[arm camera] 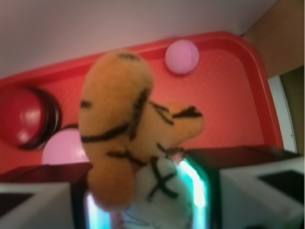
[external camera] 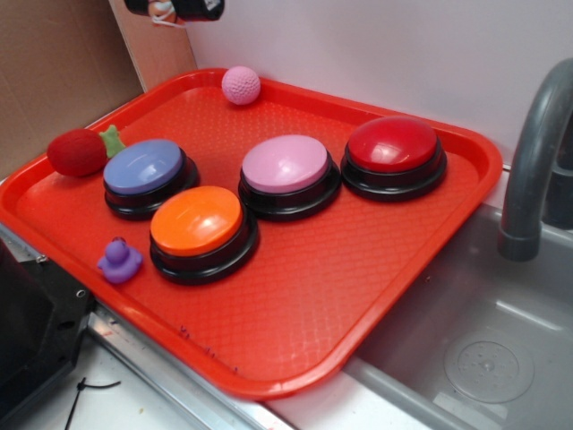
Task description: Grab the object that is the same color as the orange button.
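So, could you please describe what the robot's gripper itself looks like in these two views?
In the wrist view the gripper has black blocky finger bodies with pale grey-white faces and pads that glow teal along their inner edges. The exterior view shows only a black part of it with white patches at the top edge; no cables are visible.

Toy kitchen mock-up, lab-style test setup. Grey plastic sink basin (external camera: 483,358) with grey curved faucet (external camera: 535,170) at right. Red plastic tray (external camera: 295,305) beside sink. Plain white wall (external camera: 403,54) behind, brown cardboard panel (external camera: 54,72) at left.
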You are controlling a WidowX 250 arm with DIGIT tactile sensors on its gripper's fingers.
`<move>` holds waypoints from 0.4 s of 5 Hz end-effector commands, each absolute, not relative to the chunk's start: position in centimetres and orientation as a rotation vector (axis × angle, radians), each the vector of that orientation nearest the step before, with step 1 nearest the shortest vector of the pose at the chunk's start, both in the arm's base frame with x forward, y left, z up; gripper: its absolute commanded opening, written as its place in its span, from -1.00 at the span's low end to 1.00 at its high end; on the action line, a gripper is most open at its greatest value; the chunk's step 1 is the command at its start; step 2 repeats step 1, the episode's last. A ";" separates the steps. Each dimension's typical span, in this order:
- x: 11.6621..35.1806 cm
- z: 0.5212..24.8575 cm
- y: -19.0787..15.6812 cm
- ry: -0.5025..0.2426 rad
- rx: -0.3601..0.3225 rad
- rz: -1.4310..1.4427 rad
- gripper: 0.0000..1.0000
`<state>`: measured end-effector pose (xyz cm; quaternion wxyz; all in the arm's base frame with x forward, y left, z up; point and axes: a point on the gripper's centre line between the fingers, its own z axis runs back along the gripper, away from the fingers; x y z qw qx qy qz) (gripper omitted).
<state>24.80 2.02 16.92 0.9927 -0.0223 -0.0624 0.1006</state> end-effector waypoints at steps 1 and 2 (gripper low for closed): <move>23.8 18.6 2.5 -0.146 -0.031 0.151 -1.00; 23.8 18.6 2.5 -0.146 -0.031 0.151 -1.00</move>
